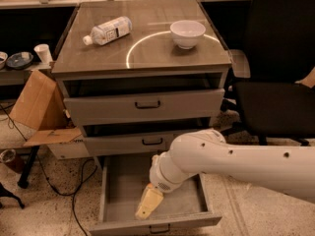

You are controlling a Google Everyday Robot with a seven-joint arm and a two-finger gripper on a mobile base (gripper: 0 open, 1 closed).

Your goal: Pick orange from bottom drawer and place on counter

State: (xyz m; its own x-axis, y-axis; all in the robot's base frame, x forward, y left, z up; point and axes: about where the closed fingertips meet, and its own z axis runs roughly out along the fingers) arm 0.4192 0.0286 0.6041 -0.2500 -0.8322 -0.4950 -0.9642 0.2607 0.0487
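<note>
The cream gripper [149,202] hangs inside the open grey metal bottom drawer [123,191], aimed at 7 o'clock; its grasp cannot be told. The small round orange is hidden, probably just beneath it.

Cream gripper [144,210] in grey bottom drawer [119,181]

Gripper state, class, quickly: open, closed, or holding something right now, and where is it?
The gripper is low inside the open bottom drawer; open, closed or holding cannot be told. The orange is not in sight.
</note>
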